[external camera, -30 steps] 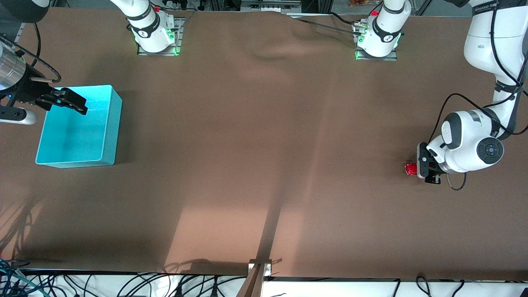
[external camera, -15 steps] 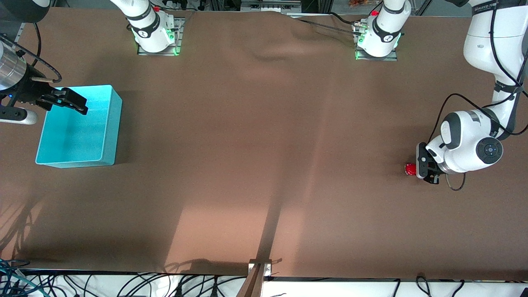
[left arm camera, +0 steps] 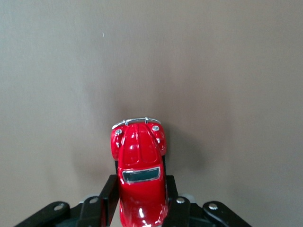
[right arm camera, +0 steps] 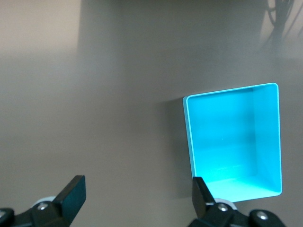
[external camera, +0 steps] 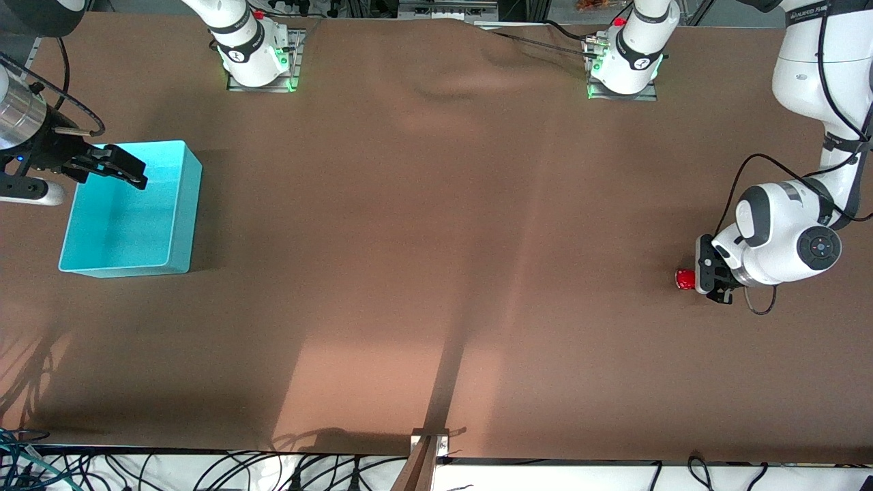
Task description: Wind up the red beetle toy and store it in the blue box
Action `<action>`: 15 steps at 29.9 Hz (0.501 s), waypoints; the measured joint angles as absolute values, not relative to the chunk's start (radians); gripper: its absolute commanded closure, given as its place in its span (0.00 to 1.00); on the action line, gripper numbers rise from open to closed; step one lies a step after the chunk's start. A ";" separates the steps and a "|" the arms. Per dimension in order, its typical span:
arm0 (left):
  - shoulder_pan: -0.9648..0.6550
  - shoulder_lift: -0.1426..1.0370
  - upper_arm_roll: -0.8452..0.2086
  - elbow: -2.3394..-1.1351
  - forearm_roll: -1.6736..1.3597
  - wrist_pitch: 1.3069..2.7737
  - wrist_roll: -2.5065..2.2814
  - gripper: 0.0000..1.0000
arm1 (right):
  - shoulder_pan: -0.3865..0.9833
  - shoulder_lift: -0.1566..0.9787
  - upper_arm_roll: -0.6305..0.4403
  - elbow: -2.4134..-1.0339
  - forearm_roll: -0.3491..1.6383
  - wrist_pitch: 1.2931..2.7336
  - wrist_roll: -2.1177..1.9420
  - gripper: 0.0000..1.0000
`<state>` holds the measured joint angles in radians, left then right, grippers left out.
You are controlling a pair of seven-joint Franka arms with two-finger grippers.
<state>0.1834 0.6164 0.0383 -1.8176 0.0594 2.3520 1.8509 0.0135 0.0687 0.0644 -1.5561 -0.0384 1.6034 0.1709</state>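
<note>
A: Where is the red beetle toy (external camera: 684, 279) seen?

B: At the right of the front view, a little below mid-height, low at the table (external camera: 436, 273), toward the left arm's end. It is clamped between the fingers of the left gripper (external camera: 697, 276). In the left wrist view the red beetle toy (left arm camera: 139, 176) is shown at lower centre, its bumper and bonnet pointing away from the left gripper (left arm camera: 141, 208), its sides pressed by the dark fingers (left arm camera: 108, 195).

A: And the blue box (external camera: 184, 204)?

B: It is set at the left of the front view, toward the right arm's end, well apart from the toy. Nothing is seen inside it.

A: How is the right gripper (external camera: 112, 167) placed?

B: It is held over the upper edge of the box as seen in the front view, with its jaws spread wide and nothing between them. In the right wrist view the blue box (right arm camera: 232, 142) is shown at centre right, with the spread fingertips (right arm camera: 71, 191) of the right gripper (right arm camera: 137, 191) at the bottom edge.
</note>
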 measured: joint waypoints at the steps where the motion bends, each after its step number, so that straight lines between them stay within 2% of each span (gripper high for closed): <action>1: 0.191 0.618 0.038 -1.815 0.059 2.352 1.859 0.87 | 0.014 0.069 0.064 -1.556 -0.038 1.603 0.171 0.00; 15: 0.285 0.646 0.038 -1.769 0.059 2.356 1.942 0.86 | 0.014 0.069 0.065 -1.556 -0.038 1.603 0.171 0.00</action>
<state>0.2855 0.6458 0.0384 -1.7685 0.0594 2.3560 1.9416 0.0135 0.0687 0.0645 -1.5561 -0.0383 1.6034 0.1709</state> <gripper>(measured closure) 0.559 0.000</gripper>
